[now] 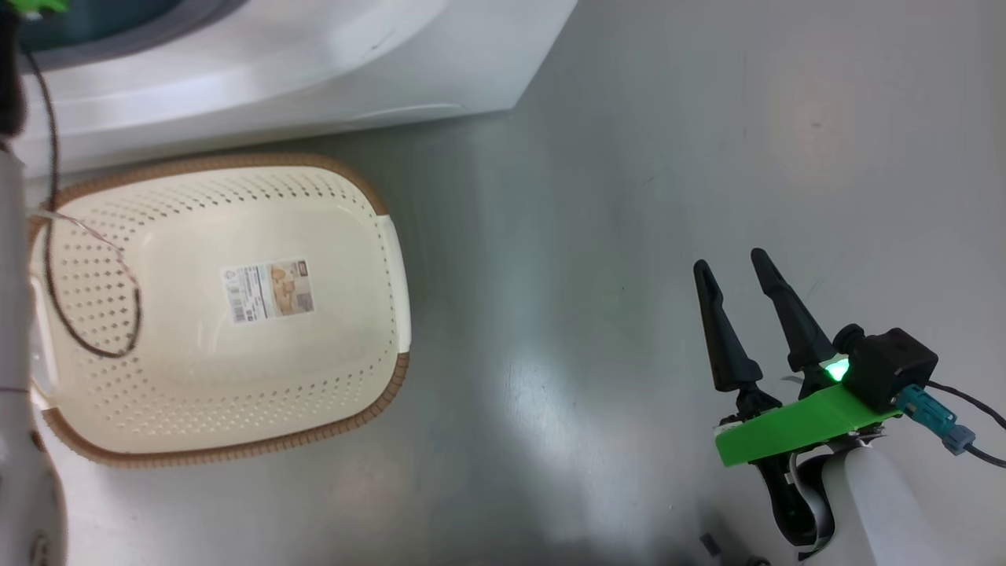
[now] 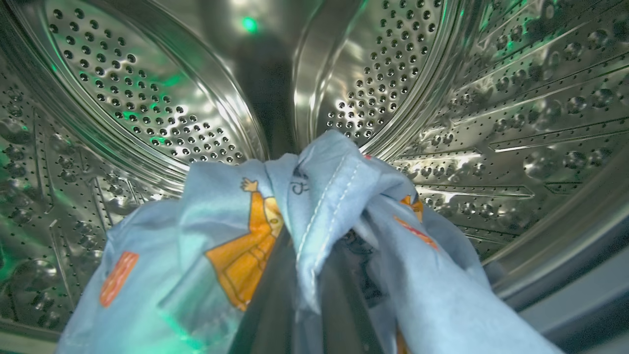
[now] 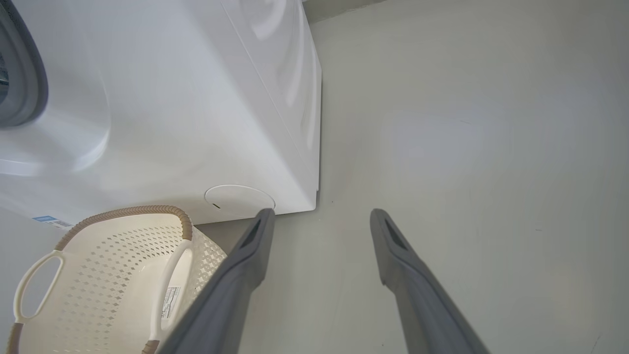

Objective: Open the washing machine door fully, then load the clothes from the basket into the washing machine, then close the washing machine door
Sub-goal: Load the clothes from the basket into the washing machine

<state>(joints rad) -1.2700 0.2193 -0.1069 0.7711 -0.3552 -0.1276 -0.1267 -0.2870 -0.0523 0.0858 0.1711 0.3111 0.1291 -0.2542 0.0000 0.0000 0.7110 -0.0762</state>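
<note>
We see a glossy grey floor [image 1: 629, 236] beside the smooth white washing machine [image 1: 275, 63]. By its front lower edge sits the perforated cream basket [image 1: 338, 236], brown-rimmed. Our right gripper [image 1: 729, 261] hangs spread wide over the floor. Inside the dimpled steel drum [image 2: 147, 98], our left gripper [image 2: 314, 246] pinches the light blue printed clothes [image 2: 196, 236].

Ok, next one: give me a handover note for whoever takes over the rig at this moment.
Left gripper: shut on the clothes, inside the drum of the washing machine.
Right gripper: open, holding nothing, above the floor to the right of the basket.
Done: basket empty, clothes in the drum.
Left: release the clothes, withdraw the left arm, close the door.
</note>
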